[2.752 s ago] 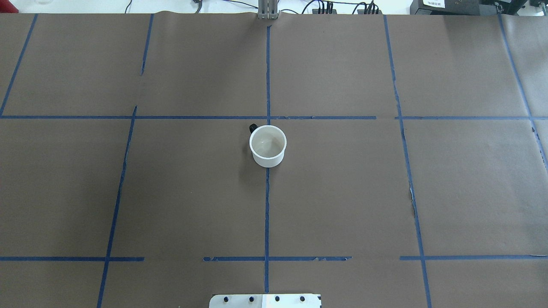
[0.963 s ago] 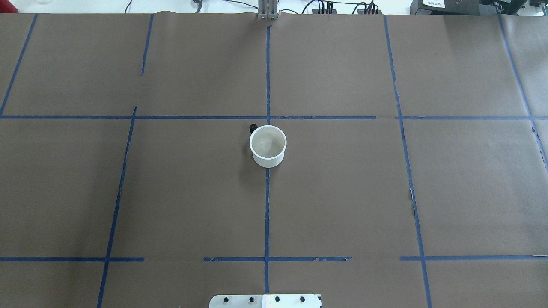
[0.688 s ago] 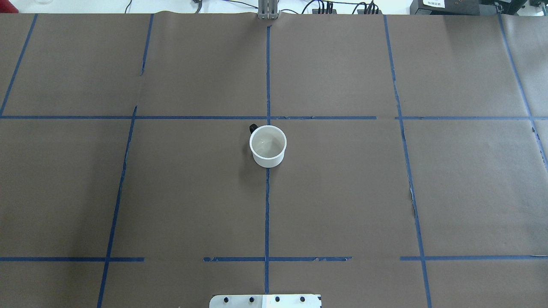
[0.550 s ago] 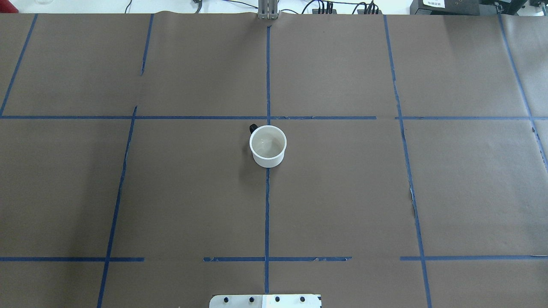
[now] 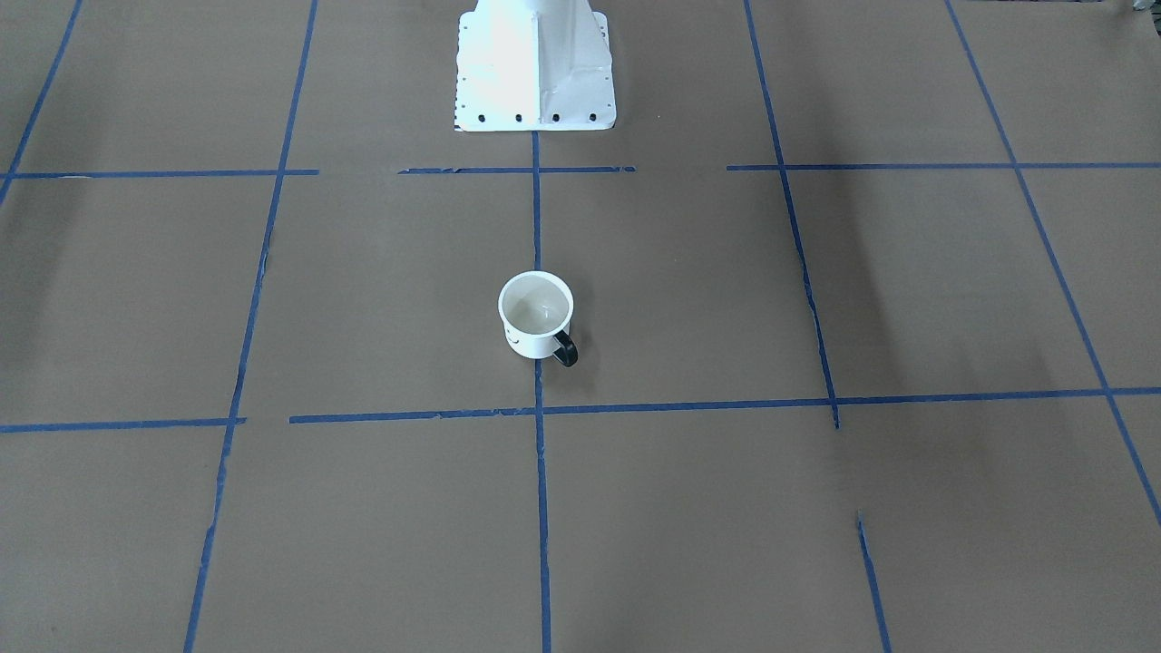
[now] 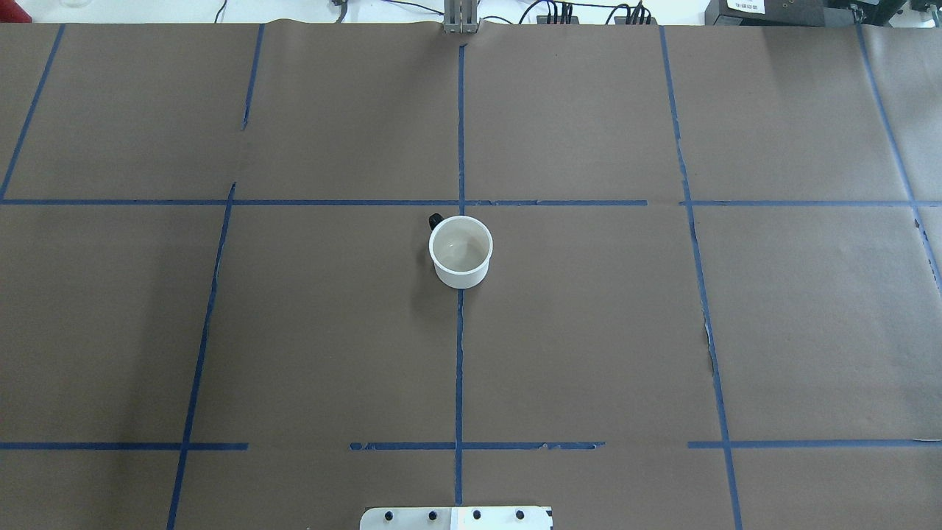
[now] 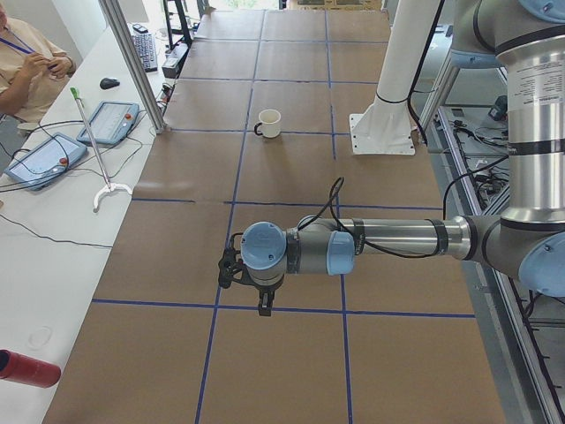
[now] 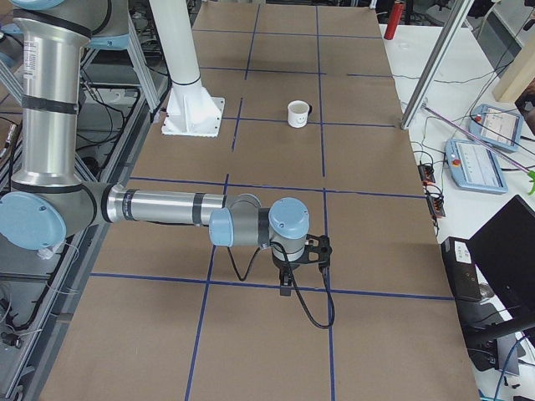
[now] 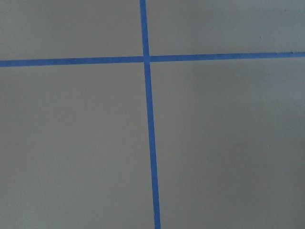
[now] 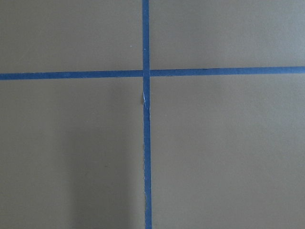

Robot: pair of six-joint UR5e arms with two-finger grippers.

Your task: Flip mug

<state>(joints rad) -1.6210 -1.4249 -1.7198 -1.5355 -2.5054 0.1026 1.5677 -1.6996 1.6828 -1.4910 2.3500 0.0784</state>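
The small white mug (image 6: 460, 252) stands upright, mouth up, on the brown paper at the table's middle, its black handle (image 5: 566, 349) pointing away from the robot. It also shows in the front view (image 5: 535, 317), the left side view (image 7: 269, 123) and the right side view (image 8: 298, 114), where its black face marks show. My left gripper (image 7: 263, 305) hangs over the table's left end, far from the mug. My right gripper (image 8: 287, 284) hangs over the right end, also far off. I cannot tell if either is open or shut. Both wrist views show only paper and tape.
The white robot pedestal (image 5: 533, 63) stands at the table's robot-side edge. Blue tape lines (image 6: 459, 132) grid the brown paper. A side bench holds teach pendants (image 7: 110, 122) and a red cylinder (image 7: 26, 368); an operator (image 7: 31, 71) sits there.
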